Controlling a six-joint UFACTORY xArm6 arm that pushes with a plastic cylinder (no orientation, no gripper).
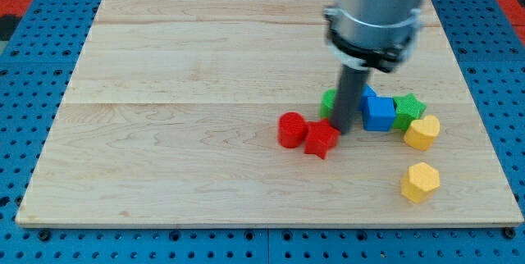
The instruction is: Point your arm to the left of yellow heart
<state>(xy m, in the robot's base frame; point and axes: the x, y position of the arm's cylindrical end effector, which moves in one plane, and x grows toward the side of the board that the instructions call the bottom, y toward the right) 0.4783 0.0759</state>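
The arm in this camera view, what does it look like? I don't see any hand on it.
There is no hand. The arm shows as a thick, smooth grey cylinder with a black ring-shaped collar at its lower edge. From the collar a straight dark rod sticks down, much thinner than the cylinder; its lower end, my tip, is plain and blunt. No cables or markings can be seen.

Robotics lab: wooden board (205, 92) on blue perforated bench (33, 84).

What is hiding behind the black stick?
Behind my rod, whose tip stands right of the red block, a green block peeks out on the view's left and a blue block on the right. The rod covers their shapes.
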